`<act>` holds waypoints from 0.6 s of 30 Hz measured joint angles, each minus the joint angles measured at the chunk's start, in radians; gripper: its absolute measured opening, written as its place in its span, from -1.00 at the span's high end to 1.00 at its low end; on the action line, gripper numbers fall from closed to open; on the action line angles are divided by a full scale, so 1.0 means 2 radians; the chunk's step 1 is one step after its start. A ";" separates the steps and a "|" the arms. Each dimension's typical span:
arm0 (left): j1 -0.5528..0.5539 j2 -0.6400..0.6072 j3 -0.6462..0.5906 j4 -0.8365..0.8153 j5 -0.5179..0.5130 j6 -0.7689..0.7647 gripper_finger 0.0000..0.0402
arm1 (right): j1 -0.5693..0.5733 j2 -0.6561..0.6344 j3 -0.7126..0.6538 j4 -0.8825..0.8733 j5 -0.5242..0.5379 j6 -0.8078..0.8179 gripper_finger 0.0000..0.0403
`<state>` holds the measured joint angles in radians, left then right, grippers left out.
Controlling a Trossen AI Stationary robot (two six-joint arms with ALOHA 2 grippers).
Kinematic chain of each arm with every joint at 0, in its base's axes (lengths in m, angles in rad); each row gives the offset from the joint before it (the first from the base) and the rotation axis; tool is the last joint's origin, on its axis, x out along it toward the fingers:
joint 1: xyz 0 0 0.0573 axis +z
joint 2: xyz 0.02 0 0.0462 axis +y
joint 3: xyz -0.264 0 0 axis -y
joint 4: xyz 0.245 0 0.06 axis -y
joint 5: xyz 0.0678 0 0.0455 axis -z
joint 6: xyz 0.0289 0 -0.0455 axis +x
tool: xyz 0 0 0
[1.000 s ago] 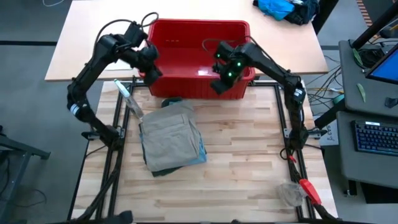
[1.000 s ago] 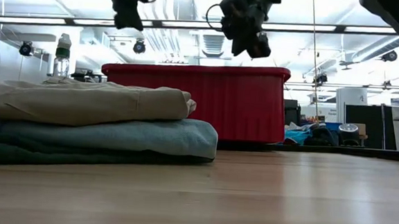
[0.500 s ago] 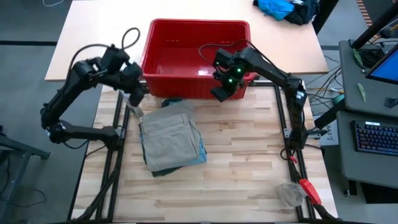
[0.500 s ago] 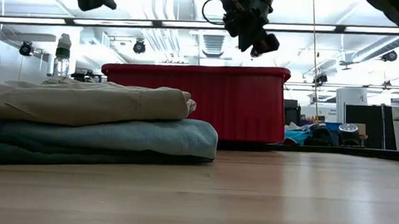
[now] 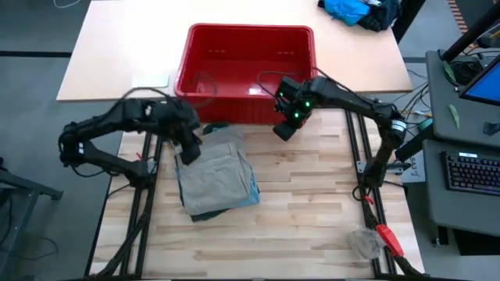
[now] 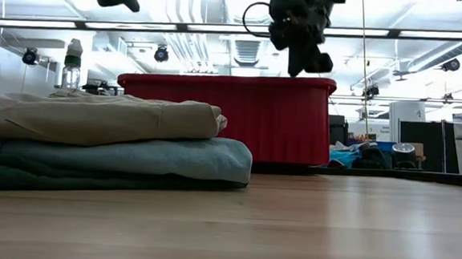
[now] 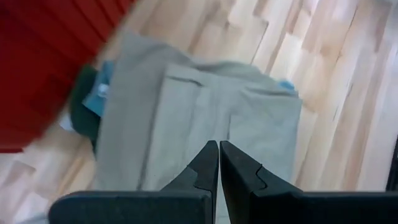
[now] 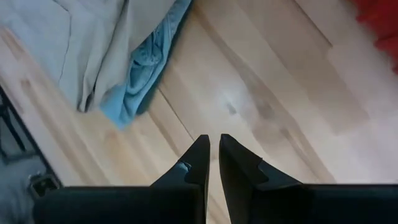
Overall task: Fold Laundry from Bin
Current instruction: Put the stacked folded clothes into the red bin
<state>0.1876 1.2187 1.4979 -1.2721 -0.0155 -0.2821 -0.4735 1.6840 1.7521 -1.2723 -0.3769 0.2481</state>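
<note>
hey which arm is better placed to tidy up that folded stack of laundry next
Probably the left. The left gripper, fingers shut, hovers right over the khaki piece topping the stack. The right gripper hangs over bare table beside the red bin.

Your left arm reaches in from the table's left side, elbow bent low and forearm stretched toward the middle, and its left gripper (image 5: 190, 151) hangs above the table with its two fingers (image 7: 208, 163) pressed together on nothing. Your right arm arches in from the right edge, wrist angled downward, and its right gripper (image 5: 283, 129) is raised well clear of the tabletop, fingers (image 8: 200, 158) nearly touching and holding nothing.
</note>
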 joint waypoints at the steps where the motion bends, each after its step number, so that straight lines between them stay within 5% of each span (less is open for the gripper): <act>1: -0.013 0.005 -0.004 0.000 -0.006 -0.013 1.00 | 0.003 -0.012 -0.027 0.025 0.003 0.010 0.87; 8: -0.079 0.039 -0.062 0.028 -0.029 -0.051 1.00 | 0.037 -0.080 -0.188 0.238 0.030 0.071 0.87; 18: -0.087 0.046 -0.229 0.246 -0.032 -0.085 1.00 | 0.072 -0.085 -0.347 0.400 0.026 0.155 0.83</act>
<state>0.0142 1.3102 1.0393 -0.7808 -0.0792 -0.4518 -0.3297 1.5131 1.0585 -0.4715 -0.3244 0.5578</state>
